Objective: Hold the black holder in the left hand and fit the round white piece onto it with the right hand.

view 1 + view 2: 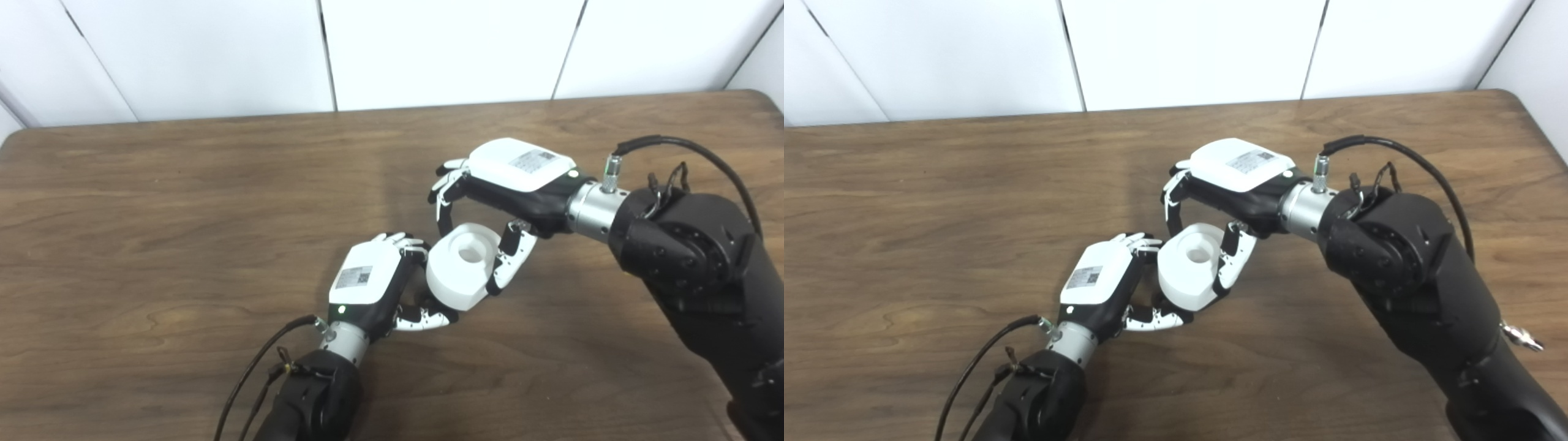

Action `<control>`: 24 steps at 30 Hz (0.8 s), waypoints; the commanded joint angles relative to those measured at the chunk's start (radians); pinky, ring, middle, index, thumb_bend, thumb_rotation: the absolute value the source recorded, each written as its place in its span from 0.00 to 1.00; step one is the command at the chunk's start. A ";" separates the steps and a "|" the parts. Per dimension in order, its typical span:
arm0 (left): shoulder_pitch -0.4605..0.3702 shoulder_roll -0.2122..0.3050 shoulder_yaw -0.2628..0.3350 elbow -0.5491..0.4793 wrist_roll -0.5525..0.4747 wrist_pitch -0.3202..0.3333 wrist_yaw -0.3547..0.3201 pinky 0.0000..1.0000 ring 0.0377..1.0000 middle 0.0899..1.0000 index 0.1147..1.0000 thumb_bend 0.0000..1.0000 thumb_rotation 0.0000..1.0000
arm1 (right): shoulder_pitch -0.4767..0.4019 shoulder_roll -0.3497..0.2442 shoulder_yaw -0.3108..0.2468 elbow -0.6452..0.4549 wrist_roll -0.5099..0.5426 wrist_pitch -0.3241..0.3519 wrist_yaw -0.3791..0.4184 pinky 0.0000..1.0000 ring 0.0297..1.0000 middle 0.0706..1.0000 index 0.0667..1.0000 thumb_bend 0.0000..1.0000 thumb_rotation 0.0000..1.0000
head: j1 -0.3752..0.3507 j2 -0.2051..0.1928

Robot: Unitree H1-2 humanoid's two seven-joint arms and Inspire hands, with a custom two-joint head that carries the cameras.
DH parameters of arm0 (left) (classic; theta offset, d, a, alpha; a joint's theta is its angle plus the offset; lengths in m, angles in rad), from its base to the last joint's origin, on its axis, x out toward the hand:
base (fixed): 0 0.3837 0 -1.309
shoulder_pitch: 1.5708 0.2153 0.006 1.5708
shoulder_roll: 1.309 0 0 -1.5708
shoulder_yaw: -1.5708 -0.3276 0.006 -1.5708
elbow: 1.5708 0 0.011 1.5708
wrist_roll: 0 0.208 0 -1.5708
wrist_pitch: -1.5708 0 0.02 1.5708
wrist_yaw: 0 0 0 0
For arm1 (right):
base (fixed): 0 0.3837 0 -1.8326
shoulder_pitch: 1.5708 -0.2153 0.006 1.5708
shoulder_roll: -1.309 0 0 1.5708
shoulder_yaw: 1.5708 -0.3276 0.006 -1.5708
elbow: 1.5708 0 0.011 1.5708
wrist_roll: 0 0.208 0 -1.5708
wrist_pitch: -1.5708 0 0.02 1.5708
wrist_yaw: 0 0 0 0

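Round white piece (462, 264) with a central hole, held above mid-counter, right hand (505, 184) gripping it between fingers and thumb, left hand (373, 282) touching its left side, fingers curled, grasp contents visible, wooden counter (184, 214) beneath

A lab-like test bench: a bare wooden table (184, 202) against plain white wall panels (447, 49).
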 commanded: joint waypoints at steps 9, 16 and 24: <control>0.007 -0.007 -0.022 0.015 0.000 -0.002 -0.036 0.90 0.86 0.76 0.42 0.52 0.06 | -0.018 0.006 -0.009 0.004 -0.018 -0.021 -0.023 0.85 0.92 0.79 0.45 0.53 0.14 | -0.001 0.005; 0.008 -0.009 -0.021 0.011 0.001 0.003 -0.042 0.91 0.87 0.77 0.42 0.52 0.06 | -0.014 0.008 -0.008 0.005 -0.024 -0.021 -0.018 0.86 0.92 0.79 0.45 0.53 0.14 | -0.003 0.009; 0.009 -0.009 -0.021 0.005 0.002 0.004 -0.045 0.90 0.87 0.77 0.42 0.52 0.06 | -0.006 0.009 -0.003 0.010 -0.029 -0.028 -0.022 0.85 0.91 0.79 0.44 0.53 0.14 | -0.004 0.013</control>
